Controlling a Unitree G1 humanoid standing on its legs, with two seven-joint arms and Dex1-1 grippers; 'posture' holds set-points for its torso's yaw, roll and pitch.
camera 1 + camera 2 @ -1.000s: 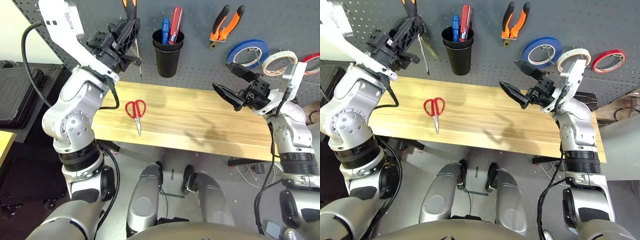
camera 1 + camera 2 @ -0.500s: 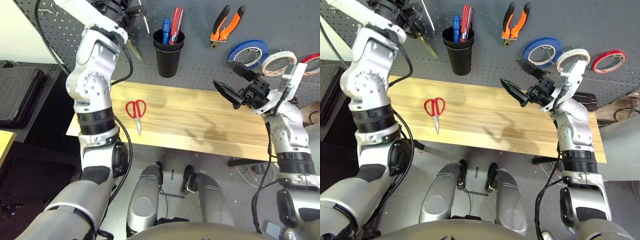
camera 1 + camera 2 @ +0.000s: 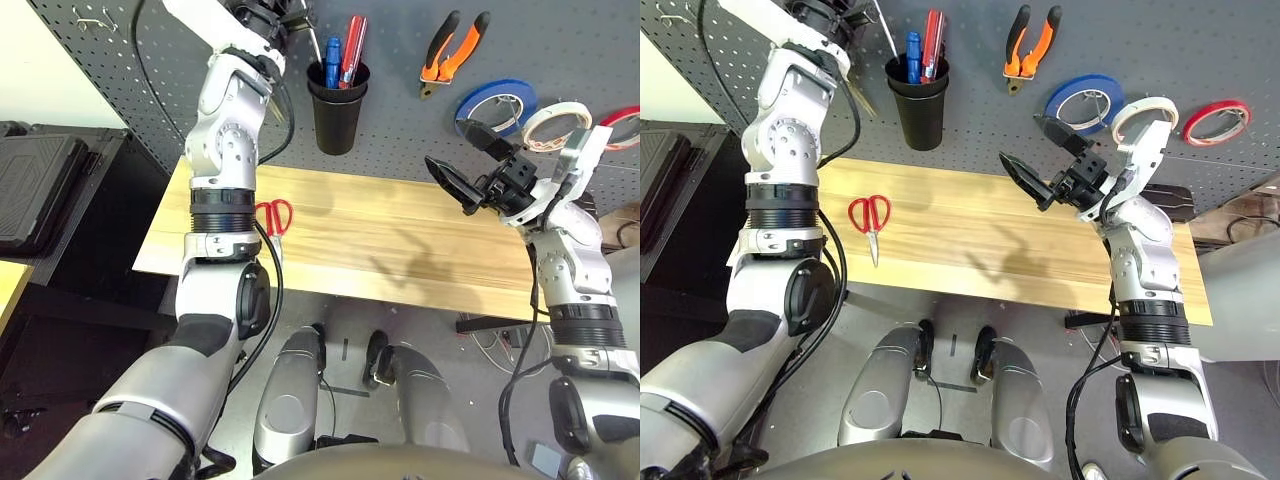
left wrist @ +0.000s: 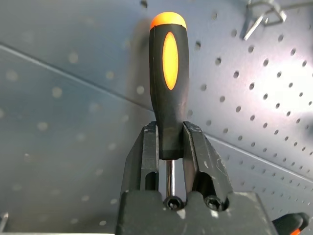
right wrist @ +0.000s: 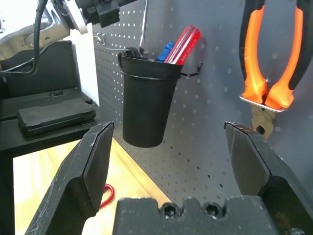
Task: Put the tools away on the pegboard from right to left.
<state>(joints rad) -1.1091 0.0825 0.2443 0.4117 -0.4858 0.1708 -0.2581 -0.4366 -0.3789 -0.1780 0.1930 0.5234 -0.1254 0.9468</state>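
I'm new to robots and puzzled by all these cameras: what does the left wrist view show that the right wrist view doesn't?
Left wrist view: the left gripper shut on the screwdriver by its black-and-orange handle, shaft running back between the fingers.

Right wrist view: the right gripper with its fingers wide open and nothing between them, the black cup holding red and blue handles, the orange-handled pliers hanging, a strip of the wooden table, and a bit of the red scissors.

Both: the grey pegboard with its rows of holes.
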